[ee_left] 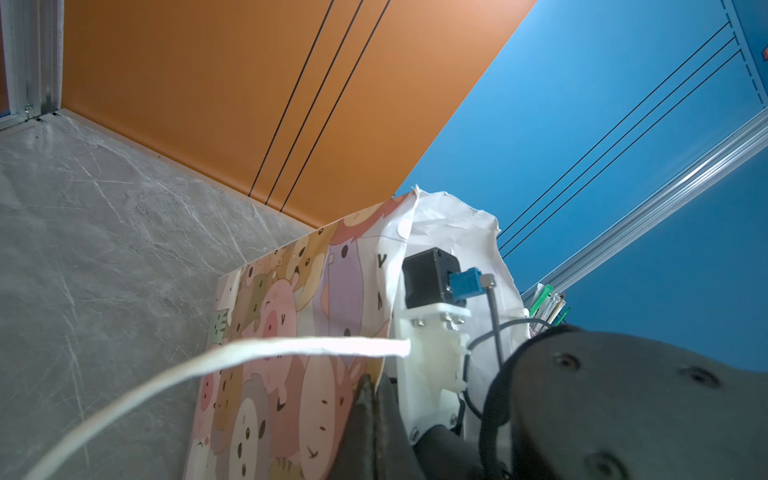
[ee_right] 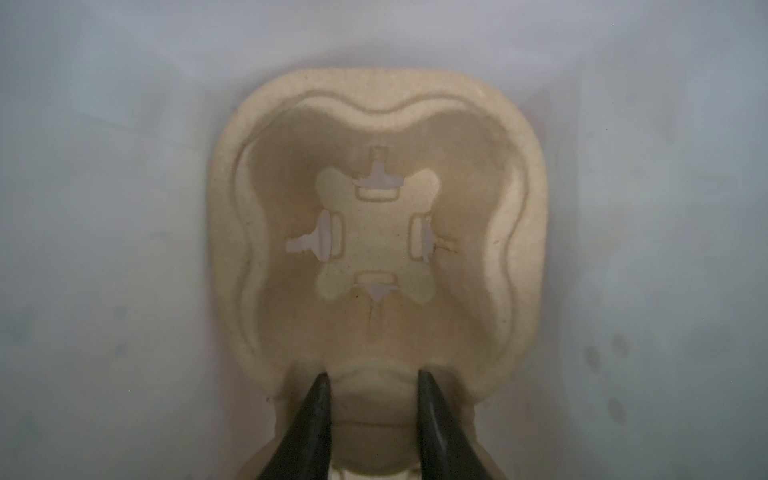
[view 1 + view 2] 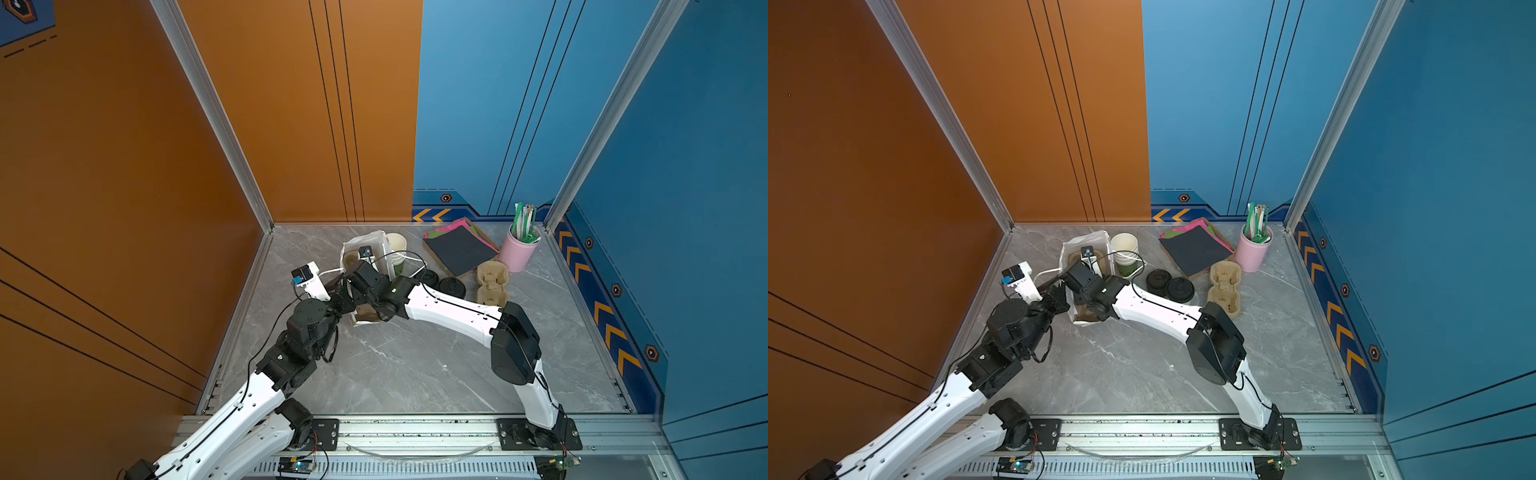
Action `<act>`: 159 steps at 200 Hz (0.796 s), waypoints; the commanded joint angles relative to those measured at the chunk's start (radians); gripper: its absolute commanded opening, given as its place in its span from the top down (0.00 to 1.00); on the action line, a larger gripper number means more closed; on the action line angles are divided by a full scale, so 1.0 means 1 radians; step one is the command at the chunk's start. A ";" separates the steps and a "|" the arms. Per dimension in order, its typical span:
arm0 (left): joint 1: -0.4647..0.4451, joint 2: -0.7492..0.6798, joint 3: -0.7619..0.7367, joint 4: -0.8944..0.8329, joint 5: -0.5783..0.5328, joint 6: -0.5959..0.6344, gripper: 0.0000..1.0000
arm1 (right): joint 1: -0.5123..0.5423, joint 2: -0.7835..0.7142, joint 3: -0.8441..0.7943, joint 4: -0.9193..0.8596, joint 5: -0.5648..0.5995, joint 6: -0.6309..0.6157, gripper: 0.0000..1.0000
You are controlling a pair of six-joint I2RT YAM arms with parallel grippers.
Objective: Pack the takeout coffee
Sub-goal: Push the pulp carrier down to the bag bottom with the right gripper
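L gripper (image 1: pixel 374 384) is pinching the bag (image 1: pixel 291 353) rim on its near-left side, fingers together on the paper, holding the mouth open. R gripper (image 2: pixel 374 376) is reaching down inside the bag, fingers partly apart and straddling the mid hump of a pulp carrier (image 2: pixel 374 232). The tips are touching the hump's flanks, so it's looking like a grip on the carrier, which is held up off the bag floor w/ the one well in view empty. Just right of the bag a lidless cup stack (image 3: pixel 397 249) is standing close against its wall. Further right are loose black lids (image 3: pixel 1179 289), then a spare carrier (image 3: pixel 492 282). Beyond those, well apart from the bag, are napkins (image 3: pixel 459 249) and a pink straw pot (image 3: pixel 517 253). The coffee isn't showing in any view, so can't tell where it's sitting; poss. hidden by the R arm (image 3: pixel 449 309). Judging: step in hand is seating the carrier in the bag, coffee not yet packed. Next move is calling for R to let go, rise straight out w/o snagging the walls, find the lidded cup and set it upright in a well, w/ L holding the mouth wide.
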 commanded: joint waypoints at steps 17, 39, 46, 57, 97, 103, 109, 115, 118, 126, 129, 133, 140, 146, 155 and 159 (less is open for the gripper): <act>-0.010 -0.011 -0.022 0.038 0.028 0.020 1.00 | 0.003 0.043 0.048 -0.042 -0.021 -0.008 0.68; -0.009 -0.017 -0.031 0.045 0.039 0.026 1.00 | 0.003 0.064 0.059 -0.041 -0.023 -0.016 0.68; -0.009 -0.021 -0.036 0.050 0.041 0.028 1.00 | 0.003 0.071 0.064 -0.041 -0.028 -0.024 0.68; -0.009 -0.027 -0.043 0.052 0.045 0.031 1.00 | 0.004 0.081 0.068 -0.041 -0.024 -0.033 0.68; -0.008 -0.051 -0.060 0.054 0.064 0.040 1.00 | -0.001 0.122 0.064 -0.035 -0.013 -0.057 0.68; -0.008 -0.054 -0.062 0.055 0.068 0.043 1.00 | 0.001 0.127 0.064 -0.031 -0.011 -0.065 0.68; -0.007 -0.056 -0.063 0.054 0.073 0.046 1.00 | 0.003 0.131 0.064 -0.029 -0.005 -0.072 0.68; -0.008 -0.060 -0.065 0.054 0.077 0.049 1.00 | 0.004 0.134 0.061 -0.024 0.000 -0.079 0.68; -0.006 -0.062 -0.067 0.053 0.079 0.049 1.00 | 0.004 0.134 0.058 -0.018 0.001 -0.083 0.68; -0.006 -0.067 -0.069 0.053 0.086 0.051 1.00 | 0.006 0.135 0.045 -0.001 0.002 -0.090 0.68; -0.006 -0.068 -0.071 0.054 0.086 0.051 1.00 | 0.005 0.135 0.039 0.006 0.002 -0.091 0.68; -0.006 -0.072 -0.073 0.053 0.089 0.053 1.00 | 0.008 0.133 0.031 0.014 0.001 -0.091 0.68; -0.006 -0.078 -0.077 0.054 0.094 0.057 1.00 | 0.008 0.130 0.015 0.030 -0.003 -0.091 0.68; -0.006 -0.084 -0.080 0.054 0.098 0.060 1.00 | 0.007 0.125 -0.001 0.042 -0.003 -0.091 0.68; -0.006 -0.094 -0.086 0.053 0.107 0.065 1.00 | 0.010 0.117 -0.029 0.062 0.003 -0.091 0.68; -0.006 -0.100 -0.087 0.053 0.112 0.069 1.00 | 0.011 0.110 -0.043 0.071 0.007 -0.092 0.68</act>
